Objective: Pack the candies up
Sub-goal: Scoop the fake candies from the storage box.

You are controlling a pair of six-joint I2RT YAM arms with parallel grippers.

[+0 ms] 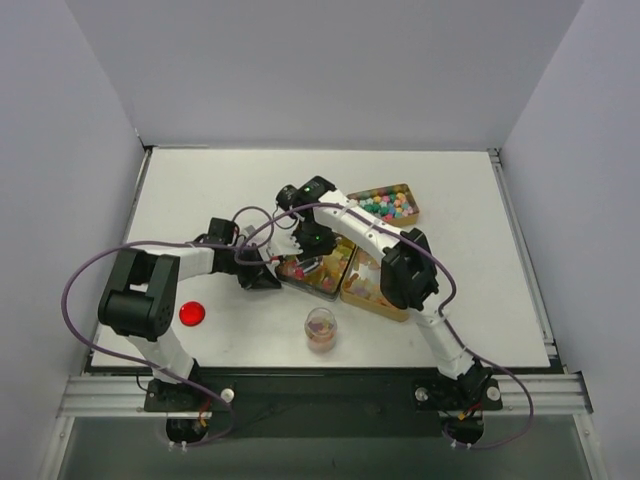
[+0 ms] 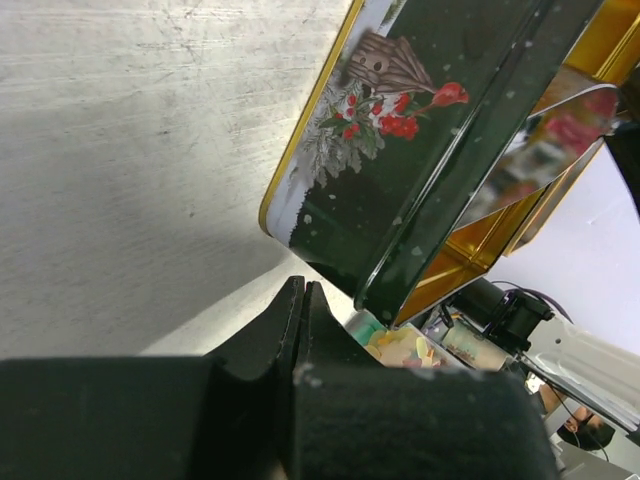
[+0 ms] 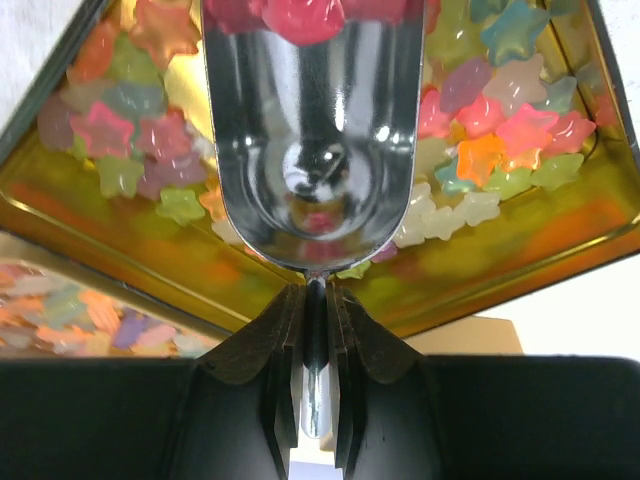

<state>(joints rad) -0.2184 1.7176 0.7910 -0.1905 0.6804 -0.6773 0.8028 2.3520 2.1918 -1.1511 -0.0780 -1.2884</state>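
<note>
Right wrist view: right gripper (image 3: 312, 300) clamped narrow on the handle of a metal scoop (image 3: 315, 150), its mouth in the star-shaped candies (image 3: 490, 120) filling the gold-lined tin (image 3: 90, 235) mid-tabletop. Left wrist view only: left gripper (image 2: 302, 300) pinched fully closed on nothing, tips just beside the tin's green printed side. Top view adds a second tin (image 1: 410, 213) of pastel balls toward the far right, plus a small jar (image 1: 321, 328) and red lid (image 1: 192, 313) by the near edge.

free: far-left and right surface (image 1: 200, 190) | blocked: centre, left tool (image 1: 265, 275) and right tool (image 1: 316, 255) crowd dark tin (image 1: 332, 280) | near strip: jar (image 1: 321, 328), red lid (image 1: 192, 313)
</note>
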